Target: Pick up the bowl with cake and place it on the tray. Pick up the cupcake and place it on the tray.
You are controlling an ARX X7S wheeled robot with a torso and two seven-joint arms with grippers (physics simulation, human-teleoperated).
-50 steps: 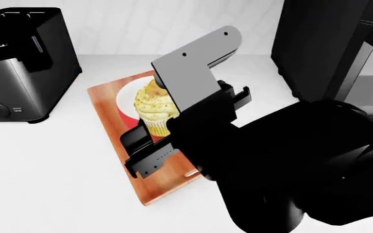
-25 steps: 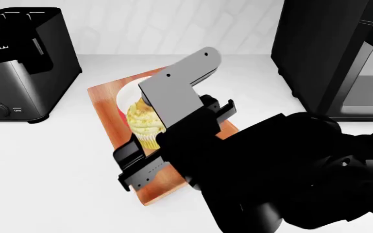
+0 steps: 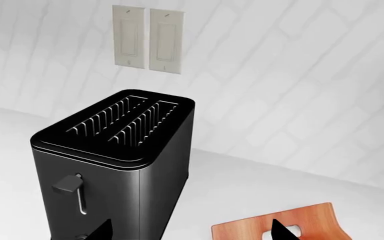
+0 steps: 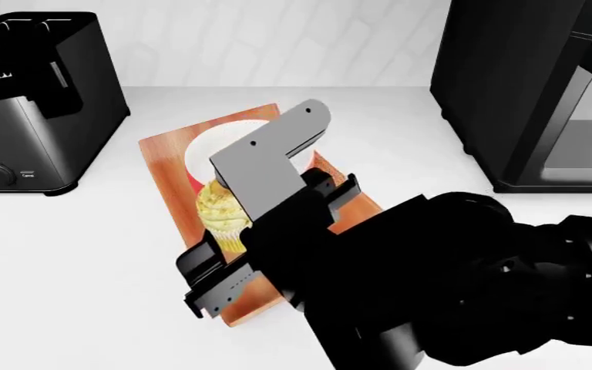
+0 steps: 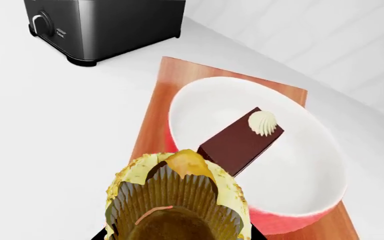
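Observation:
The orange-brown tray (image 4: 166, 173) lies in the middle of the white counter. On its far half sits the bowl with cake (image 5: 299, 165), red outside and white inside, holding a chocolate slice (image 5: 240, 145) with a cream swirl. My right gripper (image 5: 177, 234) is shut on the cupcake (image 4: 221, 216), which is over the tray's near half, right beside the bowl. Whether the cupcake touches the wood is hidden. Its pleated yellow wrapper (image 5: 178, 200) faces the right wrist camera. My left gripper (image 3: 192, 233) is open and empty, between the toaster and a curved end of the tray (image 3: 299, 220).
A black toaster (image 4: 28, 100) stands at the back left of the counter. A tall black appliance (image 4: 523, 85) fills the back right. Two wall switch plates (image 3: 145, 37) hang above the toaster. My right arm's grey bracket (image 4: 270, 166) covers part of the bowl.
My right gripper has carried the cupcake down and towards the near end of the tray, from above the bowl to beside it. The bowl and tray stayed put.

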